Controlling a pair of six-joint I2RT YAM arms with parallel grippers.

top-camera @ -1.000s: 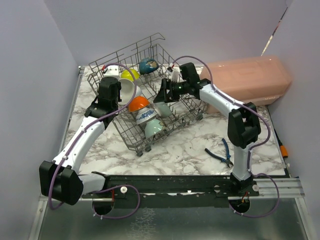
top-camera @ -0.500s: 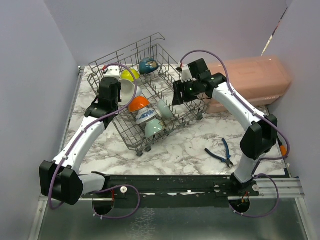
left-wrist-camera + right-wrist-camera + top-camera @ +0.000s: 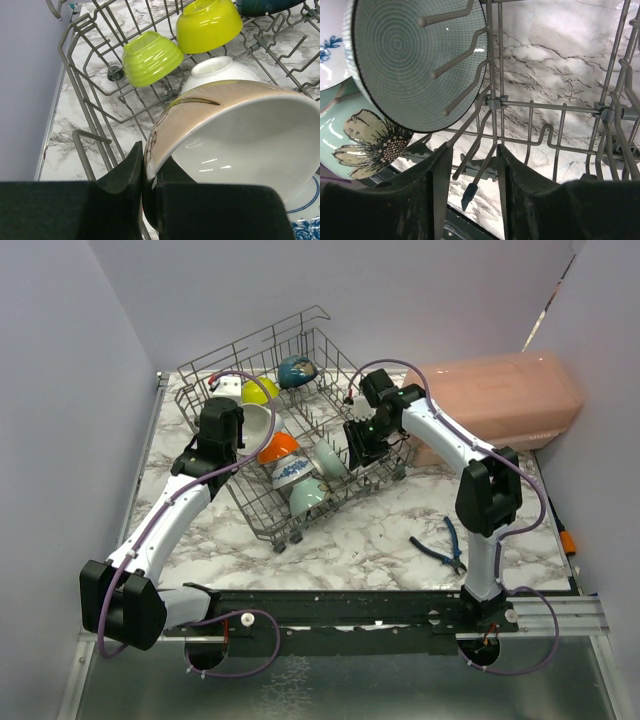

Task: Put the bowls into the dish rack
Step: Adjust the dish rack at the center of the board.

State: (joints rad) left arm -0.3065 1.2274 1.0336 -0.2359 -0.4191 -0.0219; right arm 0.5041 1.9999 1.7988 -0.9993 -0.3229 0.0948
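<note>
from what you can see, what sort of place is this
Likely a robot test cell, not a kitchen: plain walls box in a marble-patterned table, with a dish rack and pliers on it.

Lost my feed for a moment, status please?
Left gripper shut on beige bowl rim, over dish rack. Right gripper open, empty, low inside rack beside ringed teal bowl. Tine showing between its fingers.
</note>
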